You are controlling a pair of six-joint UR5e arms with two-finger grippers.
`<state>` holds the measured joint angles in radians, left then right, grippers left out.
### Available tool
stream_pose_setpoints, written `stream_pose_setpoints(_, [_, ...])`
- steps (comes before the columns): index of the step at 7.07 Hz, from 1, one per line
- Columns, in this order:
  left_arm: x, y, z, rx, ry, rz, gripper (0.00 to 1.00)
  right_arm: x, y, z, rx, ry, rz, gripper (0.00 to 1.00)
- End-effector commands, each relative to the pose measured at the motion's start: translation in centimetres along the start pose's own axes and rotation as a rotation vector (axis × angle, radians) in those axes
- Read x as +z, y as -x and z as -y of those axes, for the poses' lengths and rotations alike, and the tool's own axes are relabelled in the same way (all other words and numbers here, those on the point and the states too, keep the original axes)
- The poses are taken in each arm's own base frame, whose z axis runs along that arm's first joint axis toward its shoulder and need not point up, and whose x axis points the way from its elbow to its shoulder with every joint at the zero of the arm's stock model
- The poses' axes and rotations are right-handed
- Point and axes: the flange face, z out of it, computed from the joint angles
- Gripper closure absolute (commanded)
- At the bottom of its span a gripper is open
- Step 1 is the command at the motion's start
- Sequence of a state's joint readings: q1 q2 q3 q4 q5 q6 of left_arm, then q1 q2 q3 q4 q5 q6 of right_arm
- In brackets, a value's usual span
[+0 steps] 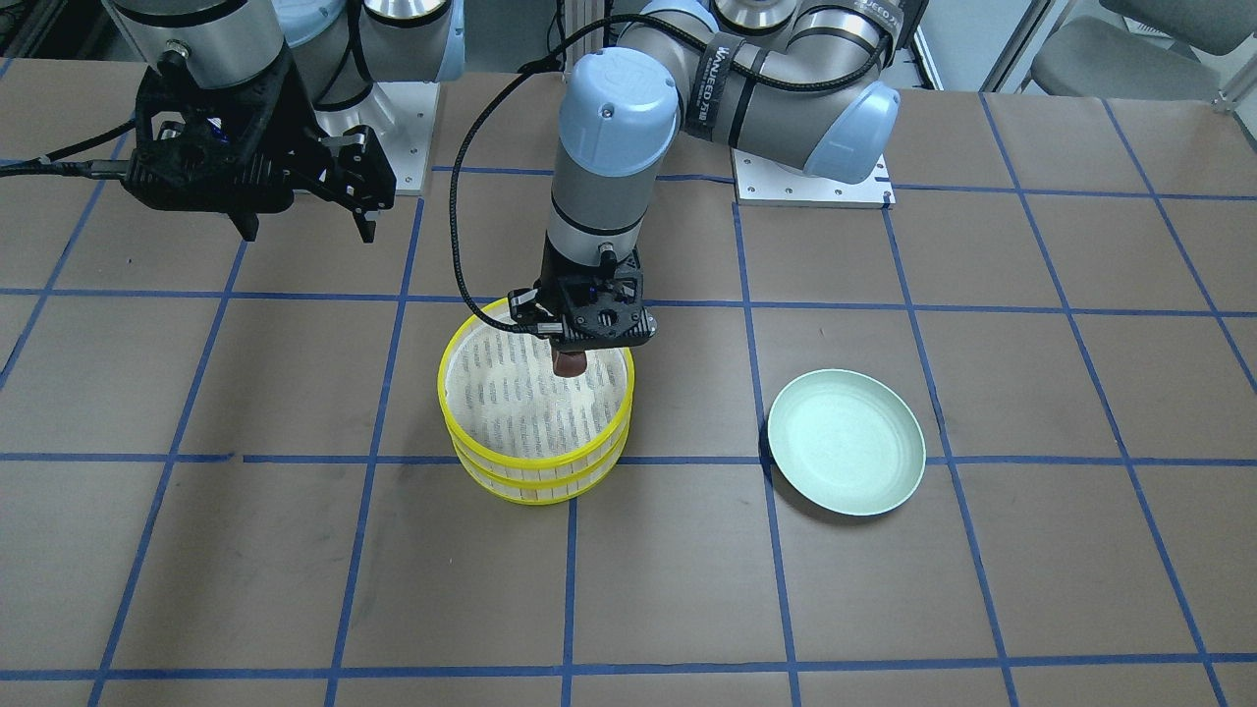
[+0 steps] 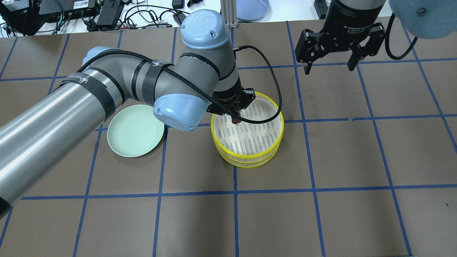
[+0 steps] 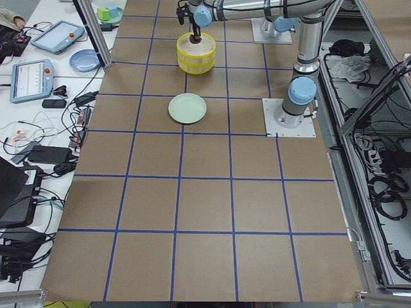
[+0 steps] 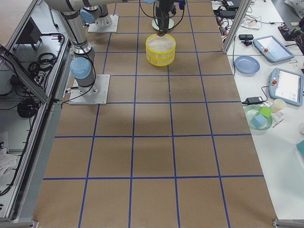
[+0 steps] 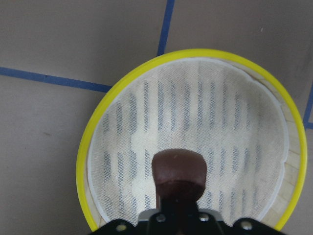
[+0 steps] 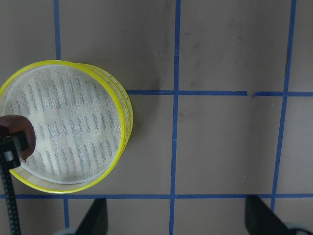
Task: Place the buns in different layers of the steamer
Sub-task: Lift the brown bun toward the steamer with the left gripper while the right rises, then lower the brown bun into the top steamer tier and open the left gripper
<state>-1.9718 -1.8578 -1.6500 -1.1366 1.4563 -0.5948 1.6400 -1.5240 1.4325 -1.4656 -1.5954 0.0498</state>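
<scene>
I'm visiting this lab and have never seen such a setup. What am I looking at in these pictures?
These are two robot arms at a table. Two pictures look down from behind and in front of the robot, two look along the table from its ends, two come from wrist cameras. On the table stand two stacked steamer trays with yellow rims and a pale green plate. The left gripper has its fingers shut on a dark brown bun over the top tray's mesh floor. The right gripper hangs open, holding nothing.
</scene>
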Motion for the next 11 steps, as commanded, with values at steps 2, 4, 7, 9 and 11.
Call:
stream_pose_setpoints(2, [1.8,-0.6,0.0,0.035,0.015,0.005,0.00,0.0,0.0,-0.1,-0.001,0.001,-0.006,0.00])
stream_pose_setpoints(4, [-0.7,0.0,0.9,0.195,-0.028,-0.010,0.00,0.6,-0.1,-0.6,-0.009,0.012,-0.011,0.00])
stream_pose_setpoints(7, [-7.4,3.9,4.1,0.232,-0.121,-0.030,0.00,0.6,0.0,-0.7,-0.012,0.012,-0.010,0.00])
stream_pose_setpoints(9, [-11.2,9.5,6.1,0.226,-0.122,-0.011,0.00,0.6,0.3,-0.7,-0.015,0.012,-0.004,0.00])
stream_pose_setpoints(11, [-17.5,12.9,5.1,0.202,-0.189,0.107,0.00,0.6,0.3,-0.7,-0.015,0.012,-0.004,0.00])
